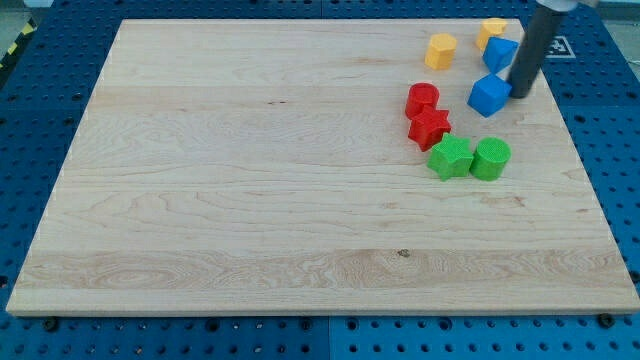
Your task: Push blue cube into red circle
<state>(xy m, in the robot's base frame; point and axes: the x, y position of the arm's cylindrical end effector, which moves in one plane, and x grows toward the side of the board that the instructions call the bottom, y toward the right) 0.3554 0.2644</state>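
The blue cube (489, 95) lies at the view's upper right. The red circle, a short red cylinder (422, 99), lies to its left with a gap between them. My tip (520, 95) is at the end of the dark rod that comes down from the view's top right. It is right beside the blue cube's right side, touching or nearly so. A second blue block (500, 53) lies just above the cube, just left of the rod.
A red star (430, 128) lies just below the red cylinder. A green star (450, 158) and a green cylinder (491, 159) lie below that. Two yellow blocks (440, 50) (490, 29) lie near the top edge. The wooden board (250, 180) rests on a blue pegboard.
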